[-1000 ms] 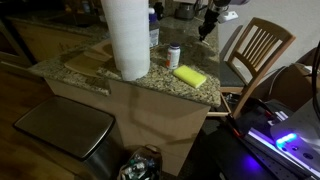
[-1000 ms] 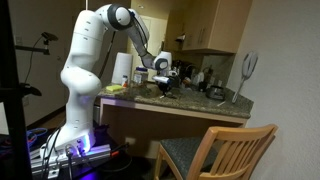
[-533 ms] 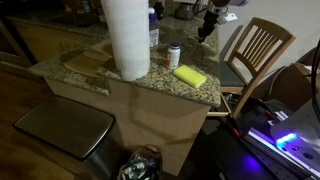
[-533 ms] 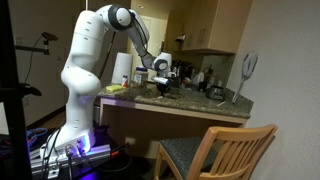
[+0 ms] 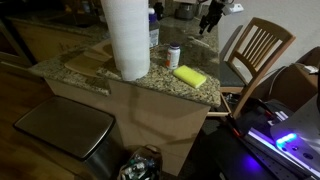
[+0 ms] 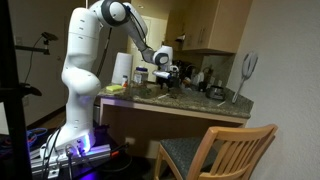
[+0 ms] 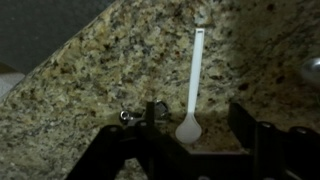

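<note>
Spoon (image 7: 193, 75) lies flat on the granite desk (image 7: 90, 80), resting free, since my hand (image 7: 196, 124) hangs open just above it, gripping nothing.

A slim white plastic spoon (image 7: 193, 85) lies flat and untouched on the speckled granite countertop (image 7: 90, 95) (it shows clearly only in the wrist view), rounded bowl at the near end, straight handle running far and leaning slightly right.

In an exterior view the top edge crops the gripper (image 5: 209, 14). The spoon (image 7: 193, 80) is small but can be made out in both exterior views.
</note>
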Robot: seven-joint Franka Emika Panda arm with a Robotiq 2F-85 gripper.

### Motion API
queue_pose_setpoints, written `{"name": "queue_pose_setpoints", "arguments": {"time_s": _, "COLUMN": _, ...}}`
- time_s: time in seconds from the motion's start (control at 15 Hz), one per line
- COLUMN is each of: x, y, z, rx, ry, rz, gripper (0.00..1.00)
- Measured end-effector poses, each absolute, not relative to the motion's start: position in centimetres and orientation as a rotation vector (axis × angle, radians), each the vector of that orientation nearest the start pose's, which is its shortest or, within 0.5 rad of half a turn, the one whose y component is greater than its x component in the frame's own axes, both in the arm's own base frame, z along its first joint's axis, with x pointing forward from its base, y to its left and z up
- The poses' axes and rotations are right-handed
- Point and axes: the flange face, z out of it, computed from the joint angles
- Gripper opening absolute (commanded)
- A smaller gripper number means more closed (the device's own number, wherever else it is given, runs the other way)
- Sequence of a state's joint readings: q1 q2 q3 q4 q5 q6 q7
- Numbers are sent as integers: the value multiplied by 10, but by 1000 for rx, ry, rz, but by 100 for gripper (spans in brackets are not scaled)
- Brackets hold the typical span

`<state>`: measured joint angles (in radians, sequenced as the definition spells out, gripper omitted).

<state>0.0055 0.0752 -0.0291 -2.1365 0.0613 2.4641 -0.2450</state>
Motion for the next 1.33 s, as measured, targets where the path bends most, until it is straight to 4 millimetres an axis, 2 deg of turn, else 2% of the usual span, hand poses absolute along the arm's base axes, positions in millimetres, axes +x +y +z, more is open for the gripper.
{"name": "queue_pose_setpoints", "arguments": {"time_s": 0.13, "x": 565, "y": -13, "z": 438, "rx": -3053, "ry": -293, "rz": -483, "gripper": 100}}
{"name": "queue_pose_setpoints", "arguments": {"time_s": 0.27, "x": 546, "y": -13, "z": 489, "rx": -2988, "ry": -324, "rz": -573, "gripper": 100}}
{"name": "queue_pose_setpoints", "arguments": {"time_s": 0.33, "x": 538, "y": -13, "z": 507, "rx": -2979, "ry": -329, "rz": -605, "gripper": 100}}
{"name": "queue_pose_setpoints", "arguments": {"time_s": 0.4, "x": 535, "y": -13, "z": 512, "rx": -2977, "ry": -325, "rz": -619, "gripper": 100}}
{"name": "queue_pose_setpoints", "arguments": {"time_s": 0.67, "x": 543, "y": -12, "z": 487, "rx": -2986, "ry": -322, "rz": -554, "gripper": 100}}
{"name": "queue_pose_setpoints", "arguments": {"time_s": 0.93, "x": 546, "y": -11, "z": 478, "rx": -2989, "ry": -307, "rz": -527, "gripper": 100}}
{"name": "queue_pose_setpoints", "arguments": {"time_s": 1.13, "x": 553, "y": -9, "z": 443, "rx": -3003, "ry": -268, "rz": -428, "gripper": 100}}
{"name": "queue_pose_setpoints", "arguments": {"time_s": 1.33, "x": 560, "y": -6, "z": 394, "rx": -3067, "ry": -210, "rz": -303, "gripper": 100}}
